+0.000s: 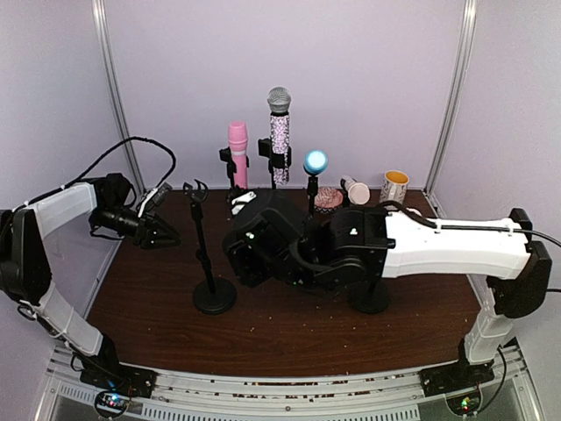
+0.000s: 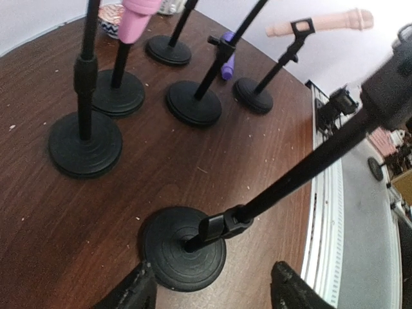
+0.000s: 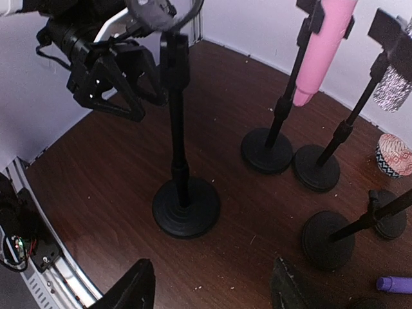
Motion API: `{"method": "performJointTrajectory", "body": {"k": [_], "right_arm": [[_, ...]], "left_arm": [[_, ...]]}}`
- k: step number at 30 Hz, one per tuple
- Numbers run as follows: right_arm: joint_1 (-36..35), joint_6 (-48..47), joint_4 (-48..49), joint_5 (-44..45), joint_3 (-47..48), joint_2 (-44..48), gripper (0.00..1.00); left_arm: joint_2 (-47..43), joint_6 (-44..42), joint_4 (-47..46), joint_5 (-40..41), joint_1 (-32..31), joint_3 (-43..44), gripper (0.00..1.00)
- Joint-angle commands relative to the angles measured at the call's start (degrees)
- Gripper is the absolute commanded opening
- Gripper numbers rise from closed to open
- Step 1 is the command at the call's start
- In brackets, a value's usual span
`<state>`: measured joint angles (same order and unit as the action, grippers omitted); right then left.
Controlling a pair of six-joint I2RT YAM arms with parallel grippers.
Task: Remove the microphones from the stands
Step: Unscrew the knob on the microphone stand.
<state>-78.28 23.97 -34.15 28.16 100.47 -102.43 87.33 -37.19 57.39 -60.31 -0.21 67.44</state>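
A pink microphone [image 1: 237, 151] and a sparkly silver microphone [image 1: 280, 132] stand upright in clips on black stands at the back. A blue-headed microphone [image 1: 315, 162] sits on a shorter stand beside them. In front, a stand [image 1: 201, 241] has an empty clip [image 1: 195, 189]. My left gripper [image 2: 212, 293] is open, just left of that stand's pole, with the round base [image 2: 183, 248] showing below its fingers. My right gripper [image 3: 212, 290] is open too, hovering above the table near the same base [image 3: 186, 207], holding nothing.
A beige microphone [image 1: 355, 190] lies level in the clip of the front right stand; a patterned cup [image 1: 329, 198] and a yellow-rimmed mug [image 1: 394, 186] stand at the back right. A purple object [image 3: 394, 283] lies on the table among the stand bases. My right arm [image 1: 438, 241] spans the table's right half.
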Motion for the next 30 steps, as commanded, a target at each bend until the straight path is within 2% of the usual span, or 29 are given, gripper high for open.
{"method": "performJointTrajectory", "body": {"k": [1,4,9,14,17,24,30], "right_arm": [[-0.08,1.01,3.06,-5.67,-2.31,0.45,0.62],[0.30,2.71,4.00,-7.46,-5.34,1.36,0.61],[1.80,5.62,5.76,-8.96,-9.59,3.78,0.58],[3.20,6.68,6.05,-9.09,-10.96,5.25,0.56],[3.61,6.71,5.43,-8.53,-10.95,5.66,0.55],[4.26,6.37,3.84,-6.92,-10.44,5.73,0.51],[5.39,5.92,3.85,-6.60,-10.64,6.44,0.49]], "left_arm": [[3.97,-22.64,8.27,-4.30,0.27,2.68,0.67],[6.55,-34.23,12.25,-2.54,0.21,4.63,0.73],[12.65,-51.59,21.99,-1.93,-0.49,10.59,0.72],[17.97,-50.45,23.16,-2.64,-2.29,15.70,0.56],[21.39,-49.71,27.43,-5.80,-2.43,18.69,0.52],[26.94,-50.82,37.39,-9.62,-2.38,20.61,0.56],[28.23,-50.08,37.54,-10.20,-3.19,19.02,0.60]]}}
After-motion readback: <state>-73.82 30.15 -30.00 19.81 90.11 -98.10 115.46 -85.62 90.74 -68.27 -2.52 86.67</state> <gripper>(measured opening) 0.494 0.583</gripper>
